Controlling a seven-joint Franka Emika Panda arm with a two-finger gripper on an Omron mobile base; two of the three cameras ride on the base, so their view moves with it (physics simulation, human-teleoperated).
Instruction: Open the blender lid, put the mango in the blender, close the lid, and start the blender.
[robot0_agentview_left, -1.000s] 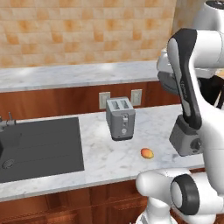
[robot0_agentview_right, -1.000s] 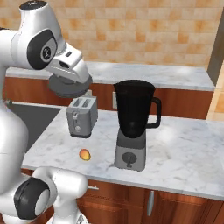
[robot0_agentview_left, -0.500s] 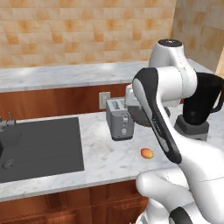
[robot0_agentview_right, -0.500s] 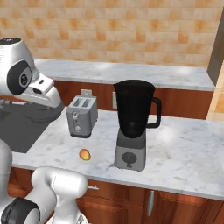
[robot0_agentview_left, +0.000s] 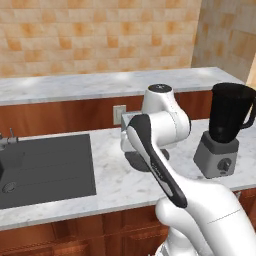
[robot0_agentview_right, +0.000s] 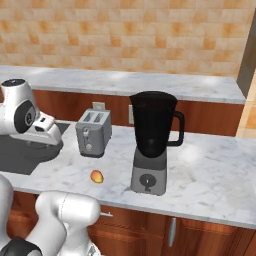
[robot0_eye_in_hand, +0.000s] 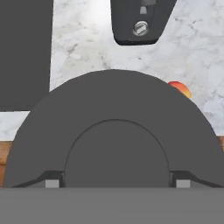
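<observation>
The blender stands on the marble counter with its black jar open at the top, and it also shows at the right as the blender. The blender lid, a dark round disc, sits between my gripper's fingertips and is held low over the counter. From the side, the gripper hangs by the sink edge with the blender lid under it. The mango lies in front of the toaster, and a sliver of the mango peeks past the lid's rim.
A grey two-slot toaster stands left of the blender, with its base at the top of the hand view as the toaster. A dark sink fills the counter's left part. A wall outlet sits behind the arm.
The arm has swung left and down from beside the blender, carrying the lid from high in the air to low over the counter near the sink. The blender, toaster and mango stayed put.
</observation>
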